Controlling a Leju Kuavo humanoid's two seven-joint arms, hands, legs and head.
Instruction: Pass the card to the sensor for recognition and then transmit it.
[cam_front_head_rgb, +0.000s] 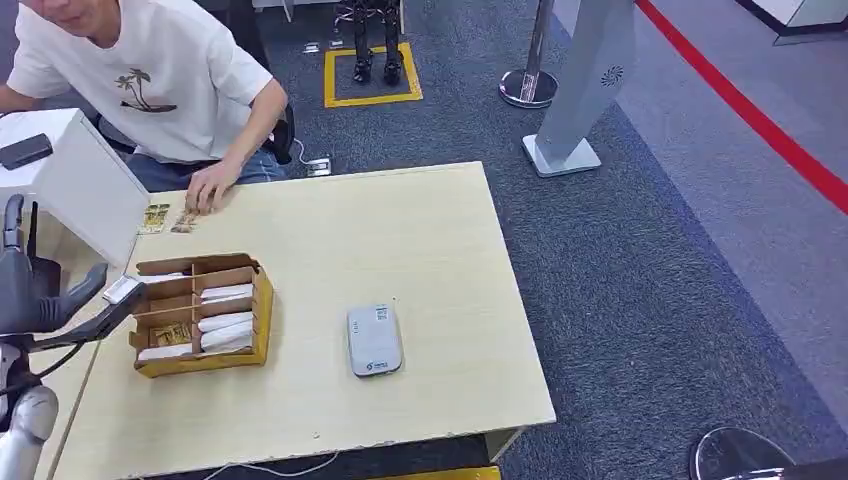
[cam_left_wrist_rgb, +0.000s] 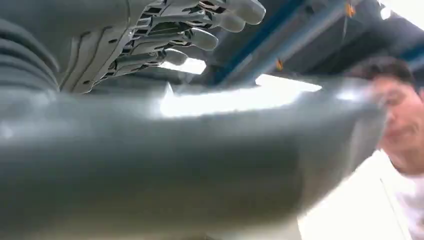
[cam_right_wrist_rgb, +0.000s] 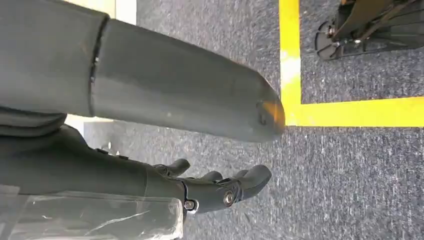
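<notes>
- The left hand (cam_front_head_rgb: 45, 300) is raised at the table's (cam_front_head_rgb: 400, 230) left edge, just left of a cardboard box (cam_front_head_rgb: 200, 312).
- It holds nothing; the fingers are spread.
- In the left wrist view the fingers (cam_left_wrist_rgb: 200, 30) stretch out towards a ceiling with blue beams, behind a thick blurred thumb.
- The box is split into compartments holding white cards lying flat. One lower left compartment holds a tan card with dark marks too small to read.
- The sensor (cam_front_head_rgb: 374, 340), a flat grey pad with a small label and logo too small to read, lies on the table well to the right of the left hand, beyond the box.
- Two small printed cards (cam_front_head_rgb: 168, 219) lie at the table's far left, ahead of the hand; a person's hand (cam_front_head_rgb: 208, 186) rests beside them.
- The person wears a white T-shirt with a palm tree print.
- The right hand (cam_right_wrist_rgb: 220, 187) hangs over grey carpet with yellow floor tape; its fingers curl loosely and hold nothing.
</notes>
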